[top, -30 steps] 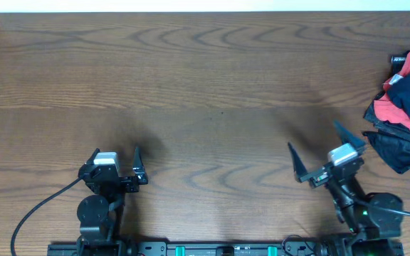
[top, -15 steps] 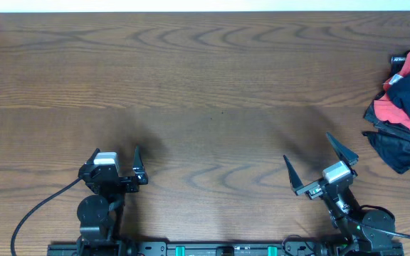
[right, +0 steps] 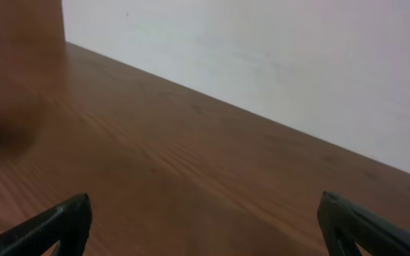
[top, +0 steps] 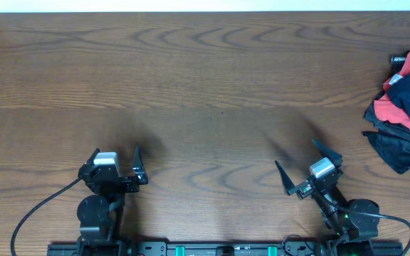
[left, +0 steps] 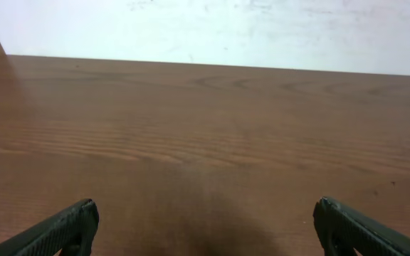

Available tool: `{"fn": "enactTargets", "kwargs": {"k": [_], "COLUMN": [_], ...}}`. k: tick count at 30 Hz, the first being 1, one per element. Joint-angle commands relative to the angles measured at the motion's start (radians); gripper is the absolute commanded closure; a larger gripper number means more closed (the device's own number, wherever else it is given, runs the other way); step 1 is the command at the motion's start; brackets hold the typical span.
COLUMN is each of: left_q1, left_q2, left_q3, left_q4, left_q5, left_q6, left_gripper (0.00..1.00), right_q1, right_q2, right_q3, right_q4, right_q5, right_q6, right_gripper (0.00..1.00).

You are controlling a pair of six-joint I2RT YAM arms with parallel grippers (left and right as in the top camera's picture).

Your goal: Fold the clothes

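Wooden table [top: 205,71], clothes [top: 404,117] heaped at right edge

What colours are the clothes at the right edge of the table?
The clothes are dark navy and red, best seen overhead.

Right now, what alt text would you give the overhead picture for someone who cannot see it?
A crumpled heap of dark and red clothes lies at the right edge of a wooden table, untouched. At the near edge, the left gripper and right gripper both stand open and empty.
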Motion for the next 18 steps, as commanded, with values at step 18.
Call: {"fn": "enactTargets", "kwargs": {"k": [18], "left_q1": [0.005], "left_q2": [-0.005], "left_q3": [-0.024], "left_q4": [-0.008], "left_q5": [-0.011], "left_q6": [0.008], "left_gripper": [0.02], "right_q1": [-0.087], "right_q2": [-0.007], "right_q3": [0.000], "right_q4": [-0.009], "right_q5": [0.073], "right_q6": [-0.006], "right_gripper": [0.01]}}
